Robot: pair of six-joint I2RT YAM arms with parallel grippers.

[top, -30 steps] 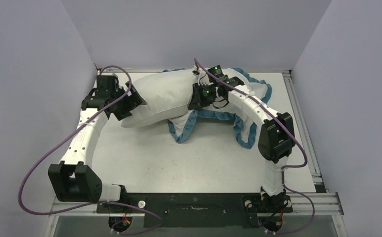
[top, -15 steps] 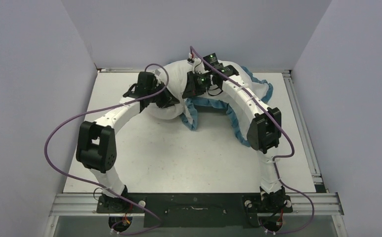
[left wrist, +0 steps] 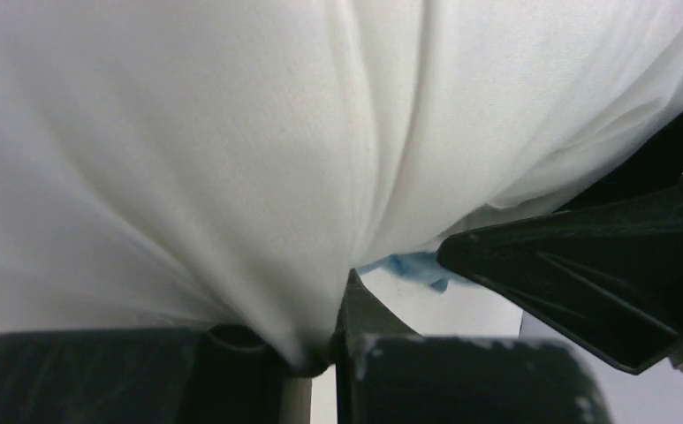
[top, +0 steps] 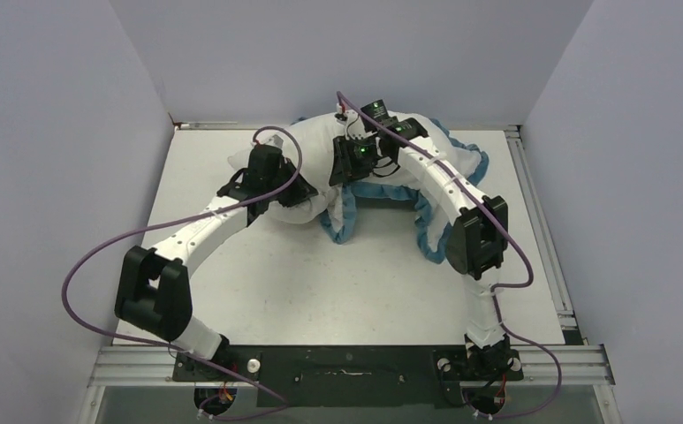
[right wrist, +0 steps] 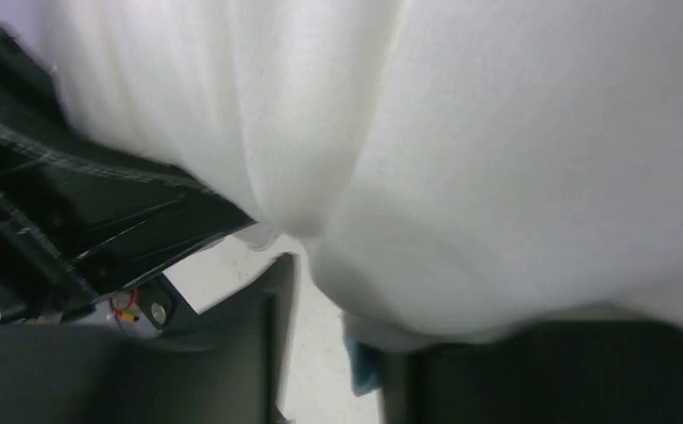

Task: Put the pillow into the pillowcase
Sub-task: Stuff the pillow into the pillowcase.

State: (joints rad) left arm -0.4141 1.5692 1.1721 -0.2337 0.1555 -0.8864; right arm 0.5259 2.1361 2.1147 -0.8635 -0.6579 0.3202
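Status: insertion barely begun, by judgement. Pillow bunched into a mound at far centre of the tabletop, left portion bare white and outside any cover. Pillowcase spread beneath and right of it, blue ruffled edge showing near and right of the mound. Left end effector pinched shut on a fold of pillow fabric at the near left side. Right end effector pressed into white fabric further right; loosening, partly open. Remaining: finding the opening, feeding the whole pillow inside. White matte tabletop; plain pale lavender walls on three sides.
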